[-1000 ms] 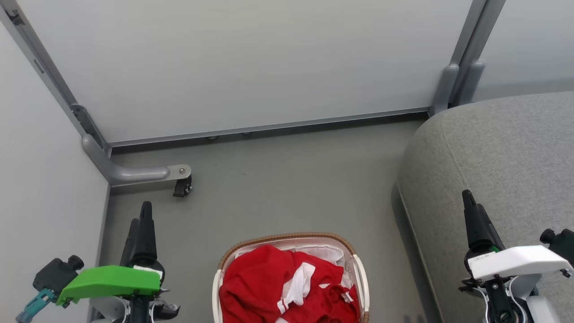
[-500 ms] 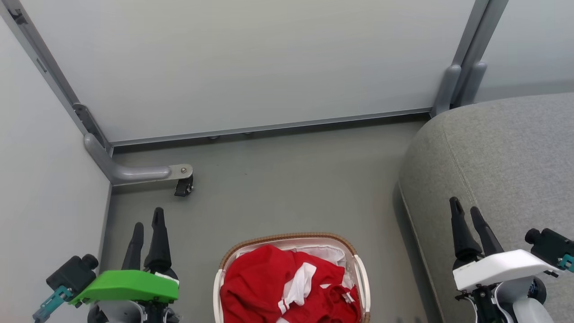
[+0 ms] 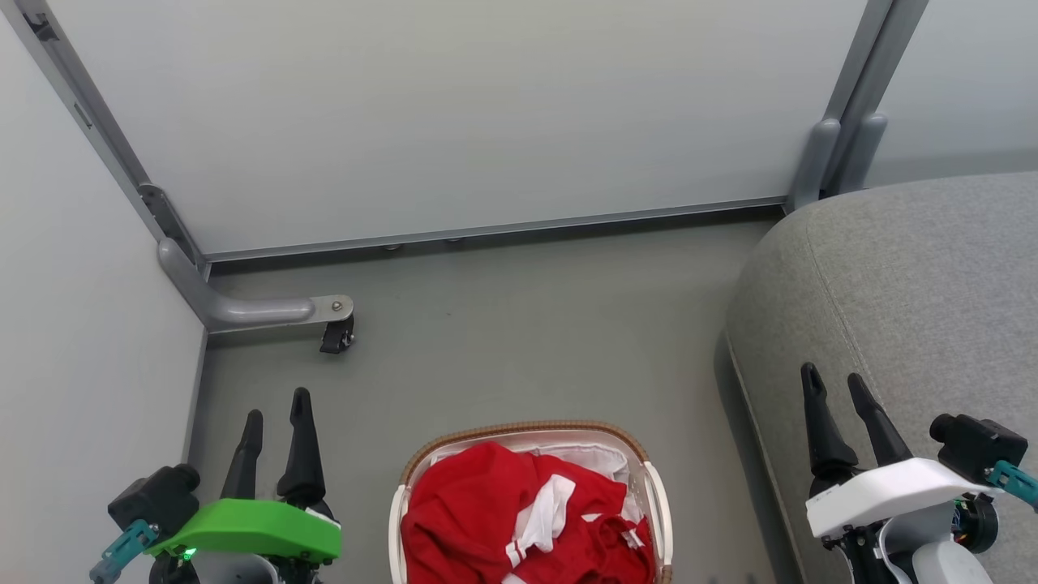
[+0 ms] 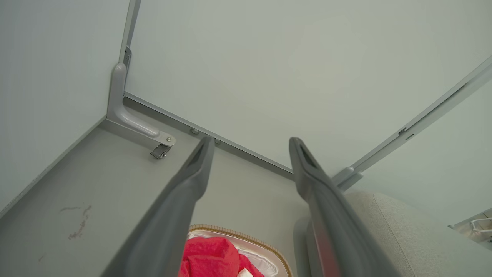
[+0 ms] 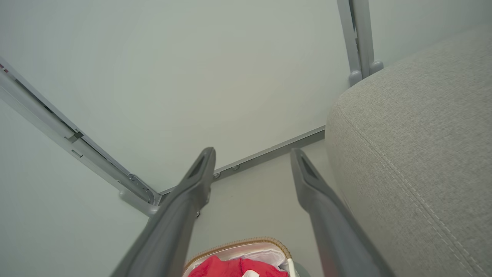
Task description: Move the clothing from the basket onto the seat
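Crumpled red white-striped clothing (image 3: 486, 519): in oval white brown-rimmed plastic basket (image 3: 523, 427), near grey fabric seat (image 3: 916, 284). Fingers apart, empty: left gripper (image 3: 277, 404), right gripper (image 3: 831, 374).

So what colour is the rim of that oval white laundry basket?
The rim is woven brown; head view shows it best.

The left jaws stand wide apart at the lower left of the head view, two long dark fingers (image 3: 302, 444) pointing up from a green wrist cover (image 3: 251, 527). The right jaws (under a white wrist cover (image 3: 884, 491)) gape just as wide at the lower right, fingers (image 3: 819, 430) leaning slightly left. Both pairs are empty, hanging in air.
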